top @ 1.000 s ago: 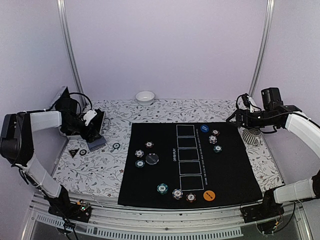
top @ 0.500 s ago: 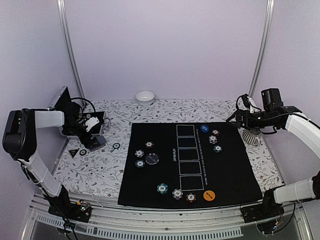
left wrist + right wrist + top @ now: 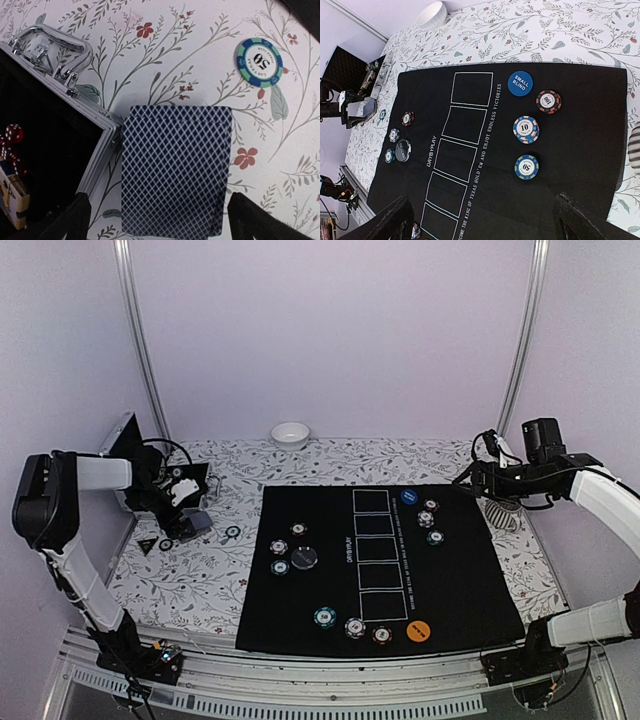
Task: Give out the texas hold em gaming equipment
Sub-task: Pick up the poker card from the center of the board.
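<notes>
The left gripper (image 3: pixel 162 222) hangs wide open and empty above the deck of cards (image 3: pixel 176 167), which lies at the far left, seemingly touching the open case (image 3: pixel 50 165). Come down square, with the fingers straddling the deck and clear of the case rim. The right gripper (image 3: pixel 485 222) is likewise open and empty, by the mat's (image 3: pixel 450 580) far right corner.

Under the left gripper (image 3: pixel 160 222) lies a navy playing-card deck (image 3: pixel 175 170) with a white diamond lattice; beyond it, a green-and-blue-edged round chip (image 3: pixel 259 62) on a white floral tablecloth (image 3: pixel 200 40).

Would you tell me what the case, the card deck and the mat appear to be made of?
Case: metal-framed, polished silver edges glint.
Deck: probably coated paper, printed lattice back.
Mat: likely felt or rubber, matte black, no glare.
</notes>
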### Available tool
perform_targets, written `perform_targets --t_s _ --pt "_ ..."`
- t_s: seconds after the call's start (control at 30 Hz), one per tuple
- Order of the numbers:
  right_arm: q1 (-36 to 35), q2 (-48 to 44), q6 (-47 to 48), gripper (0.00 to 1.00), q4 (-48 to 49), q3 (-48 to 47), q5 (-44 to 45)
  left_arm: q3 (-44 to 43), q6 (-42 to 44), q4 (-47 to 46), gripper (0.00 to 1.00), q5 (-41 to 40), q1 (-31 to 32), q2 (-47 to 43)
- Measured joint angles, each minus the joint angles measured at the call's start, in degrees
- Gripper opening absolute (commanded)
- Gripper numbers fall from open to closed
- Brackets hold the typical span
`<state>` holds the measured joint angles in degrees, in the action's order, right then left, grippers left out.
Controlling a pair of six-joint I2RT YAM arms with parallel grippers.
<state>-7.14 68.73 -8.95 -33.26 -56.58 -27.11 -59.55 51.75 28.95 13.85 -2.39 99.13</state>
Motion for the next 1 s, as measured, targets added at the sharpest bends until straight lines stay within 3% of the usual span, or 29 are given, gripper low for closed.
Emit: perform_targets --t_s 0.27,0.87,1.0 --pt "0.00 0.00 0.00 0.99 0.11 0.02 -0.02 -1.88 1.92 1.92 0.92 0.04 -0.42 2.60" --pt "0.00 0.02 0.00 0.99 0.22 0.07 -0.04 -4.26 3.34 4.44 0.95 1.90 -1.60 7.23" --pt "0.00 0.02 0.00 0.99 0.24 0.07 -0.07 -4.26 3.32 4.37 0.91 0.74 -1.05 7.56"
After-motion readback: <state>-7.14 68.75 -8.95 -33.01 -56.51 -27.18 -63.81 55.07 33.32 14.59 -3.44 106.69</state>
